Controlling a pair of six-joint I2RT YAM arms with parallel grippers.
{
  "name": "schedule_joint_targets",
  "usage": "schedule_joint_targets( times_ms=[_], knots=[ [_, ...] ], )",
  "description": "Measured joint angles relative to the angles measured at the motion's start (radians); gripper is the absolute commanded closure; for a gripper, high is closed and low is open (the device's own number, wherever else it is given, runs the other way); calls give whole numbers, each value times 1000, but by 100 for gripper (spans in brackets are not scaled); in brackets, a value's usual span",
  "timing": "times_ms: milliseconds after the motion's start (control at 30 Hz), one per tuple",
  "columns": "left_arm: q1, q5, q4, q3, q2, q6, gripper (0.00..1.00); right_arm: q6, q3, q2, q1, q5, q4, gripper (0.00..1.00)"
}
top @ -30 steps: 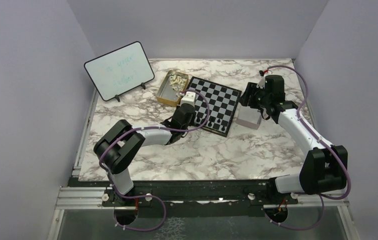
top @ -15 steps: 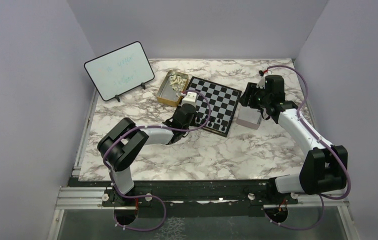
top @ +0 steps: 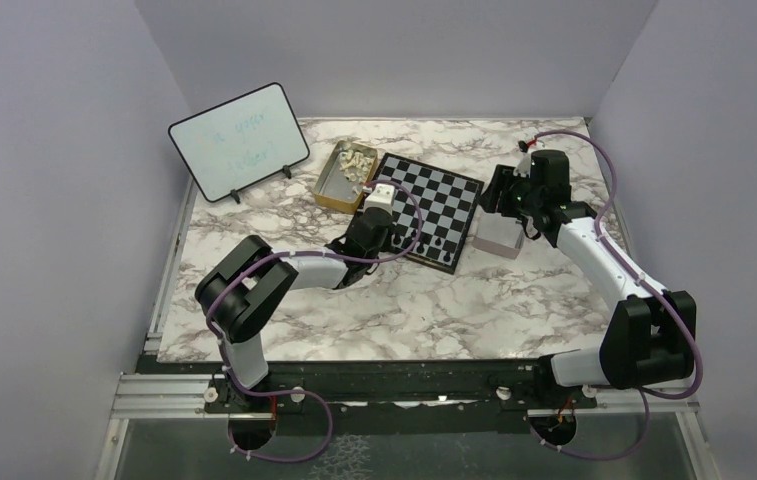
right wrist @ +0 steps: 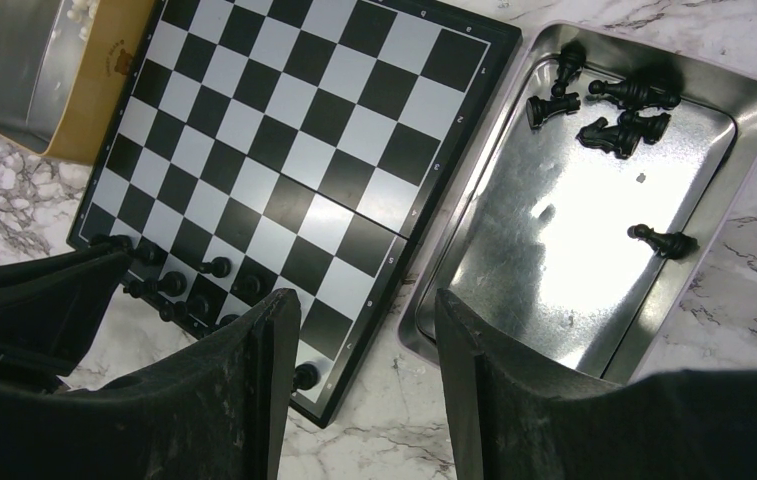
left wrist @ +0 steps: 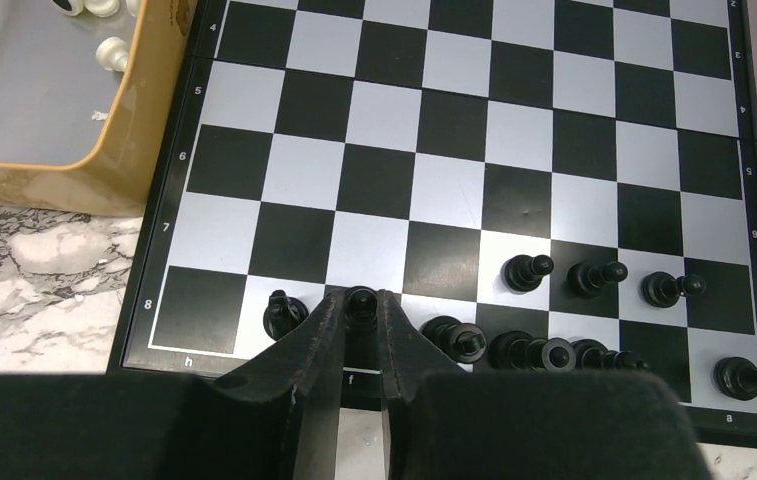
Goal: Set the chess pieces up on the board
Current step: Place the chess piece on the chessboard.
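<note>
The chessboard (top: pixel 432 195) lies at the table's middle back, with several black pieces along its near edge (left wrist: pixel 544 352). My left gripper (left wrist: pixel 360 306) is slightly open around a black piece (left wrist: pixel 360 301) standing on the near row at file f. Three black pawns (left wrist: pixel 594 276) stand on the second row. My right gripper (right wrist: pixel 362 318) is open and empty, hovering over the board's right edge (right wrist: pixel 449 170) and a silver tin (right wrist: pixel 654 330). Several black pieces (right wrist: pixel 619 110) lie in that tin. Cream-white pieces (top: pixel 356 160) lie in the gold tin (top: pixel 326 188).
A white dry-erase board (top: pixel 239 140) stands at the back left. The gold tin touches the chessboard's left side (left wrist: pixel 54 175). The silver tin (top: pixel 497 238) sits right of the board. Purple walls enclose the table.
The left arm's elbow shifted slightly right a second ago; since then nothing has visibly moved.
</note>
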Motion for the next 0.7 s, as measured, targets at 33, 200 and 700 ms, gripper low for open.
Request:
schedule_joint_targets(
  times_ms=[33,200,700],
  knots=[
    [0,0,0,0,0,0,82,0,0,0,0,0,0,43],
    [0,1,0,0,-4,6,81,0,0,0,0,0,0,43],
    [0,2,-79,85,-2,18,77,-7,0,0,0,0,0,43]
  ],
)
